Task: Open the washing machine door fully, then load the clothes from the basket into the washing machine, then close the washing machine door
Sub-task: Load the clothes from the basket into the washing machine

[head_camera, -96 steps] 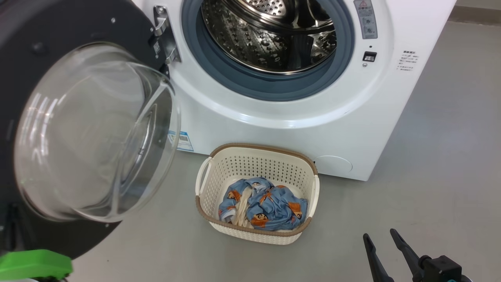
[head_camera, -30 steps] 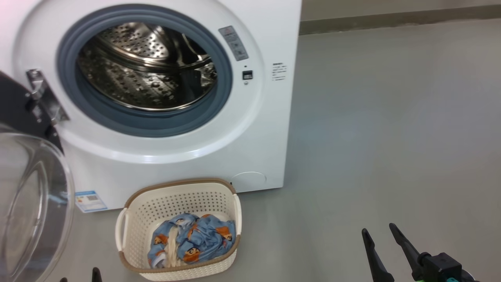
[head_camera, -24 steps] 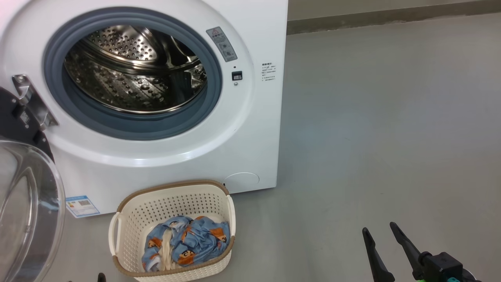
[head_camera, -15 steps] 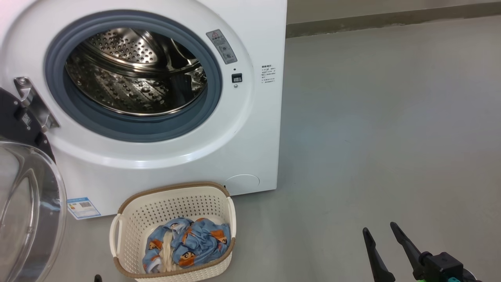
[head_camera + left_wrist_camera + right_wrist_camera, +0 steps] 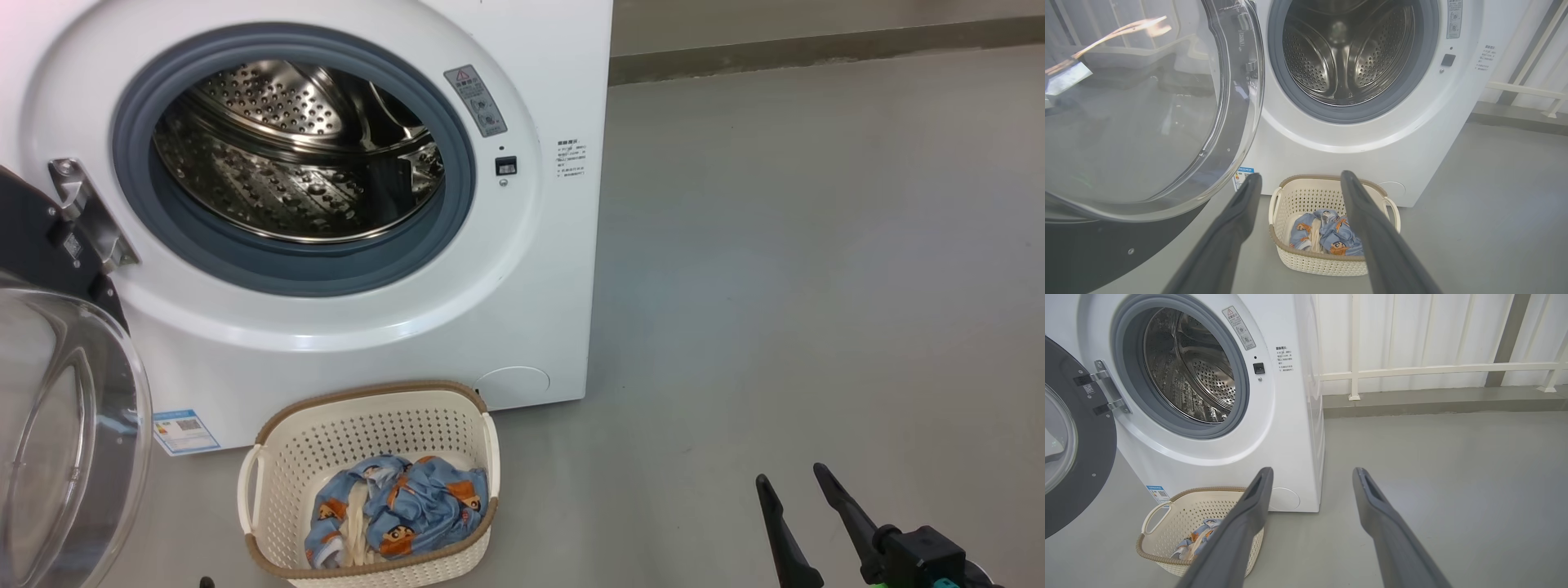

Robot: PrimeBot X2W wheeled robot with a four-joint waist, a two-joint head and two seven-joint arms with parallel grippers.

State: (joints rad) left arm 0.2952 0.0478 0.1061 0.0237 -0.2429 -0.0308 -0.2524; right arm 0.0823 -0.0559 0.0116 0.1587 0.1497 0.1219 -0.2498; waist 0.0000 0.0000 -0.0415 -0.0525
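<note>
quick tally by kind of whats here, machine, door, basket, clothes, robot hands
Big white front-loading washing machine: 1
Round black-rimmed glass door: 1
Small cream perforated plastic basket: 1
Bundle of light blue cartoon-print clothes: 1
Dark two-fingered left hand and right hand: 2
Total: 6

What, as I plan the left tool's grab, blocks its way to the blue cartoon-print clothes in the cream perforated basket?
Nothing visible. The open left tool faces the clothes, lying uncovered in the basket; the black-rimmed round glass door hangs off to one side.
</note>
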